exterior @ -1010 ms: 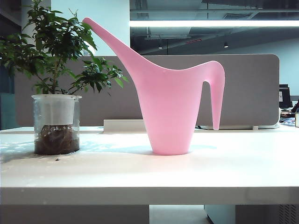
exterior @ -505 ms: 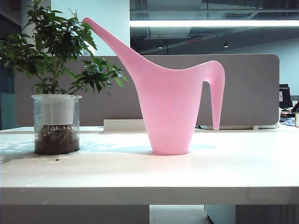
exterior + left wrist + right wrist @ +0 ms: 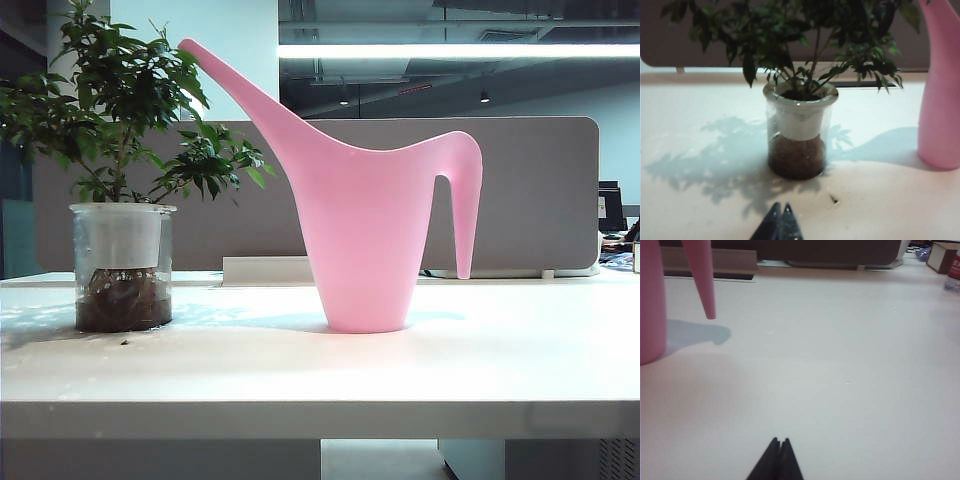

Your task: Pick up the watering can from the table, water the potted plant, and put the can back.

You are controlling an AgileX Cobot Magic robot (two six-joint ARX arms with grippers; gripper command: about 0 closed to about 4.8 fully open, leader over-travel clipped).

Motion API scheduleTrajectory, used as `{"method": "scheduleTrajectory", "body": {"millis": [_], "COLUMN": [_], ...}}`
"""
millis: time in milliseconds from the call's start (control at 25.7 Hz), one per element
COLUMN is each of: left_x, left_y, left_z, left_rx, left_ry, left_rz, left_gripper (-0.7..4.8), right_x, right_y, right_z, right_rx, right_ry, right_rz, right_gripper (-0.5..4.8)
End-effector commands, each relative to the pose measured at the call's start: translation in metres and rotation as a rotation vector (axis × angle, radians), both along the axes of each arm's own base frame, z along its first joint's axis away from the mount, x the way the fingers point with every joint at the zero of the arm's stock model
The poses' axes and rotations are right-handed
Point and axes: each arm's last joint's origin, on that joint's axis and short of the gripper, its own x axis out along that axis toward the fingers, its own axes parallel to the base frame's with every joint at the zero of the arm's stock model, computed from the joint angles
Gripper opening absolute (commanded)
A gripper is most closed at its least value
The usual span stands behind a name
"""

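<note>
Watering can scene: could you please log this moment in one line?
can: upright on table | plant: beside it | left gripper: shut, empty | right gripper: shut, empty

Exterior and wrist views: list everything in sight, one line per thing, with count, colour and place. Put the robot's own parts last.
watering can: one, pink, upright mid-table, spout slanting up toward the plant.
potted plant: one, dark green leaves in a clear pot with white band and brown soil, on the table left of the can, apart from it.
table: one, white, carrying both.
divider panel: one, grey-beige, along the table's back.
small box: one, brownish, far back in the right wrist view.
left gripper: one, black, shut, empty, facing the plant.
right gripper: one, black, shut, empty, over bare table beside the can's handle.
</note>
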Motion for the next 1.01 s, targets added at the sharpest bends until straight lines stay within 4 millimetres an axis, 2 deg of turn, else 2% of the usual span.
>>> {"method": "scheduleTrajectory", "body": {"millis": [39, 272, 388, 583, 1010], "left_x": [0.001, 0.007, 0.007, 0.009, 0.010], "left_y": [-0.001, -0.012, -0.019, -0.016, -0.012], "left_z": [-0.012, -0.042, -0.041, -0.044, -0.045], "left_rx": [-0.035, -0.059, -0.034, 0.003, 0.013], "left_ry": [0.090, 0.178, 0.156, 0.135, 0.134], "left_rz": [0.003, -0.076, -0.122, 0.051, 0.099], "left_gripper": [-0.05, -0.05, -0.05, -0.05, -0.05], "right_x": [0.001, 0.001, 0.001, 0.001, 0.001], "right_y": [0.000, 0.000, 0.000, 0.000, 0.000], "right_z": [-0.002, -0.001, -0.001, -0.001, -0.001], "right_rx": [0.003, 0.004, 0.004, 0.004, 0.004], "right_ry": [0.000, -0.005, -0.006, -0.006, -0.006], "right_rz": [0.000, -0.001, -0.001, -0.001, -0.001], "right_gripper": [-0.05, -0.05, -0.05, -0.05, -0.05]}}
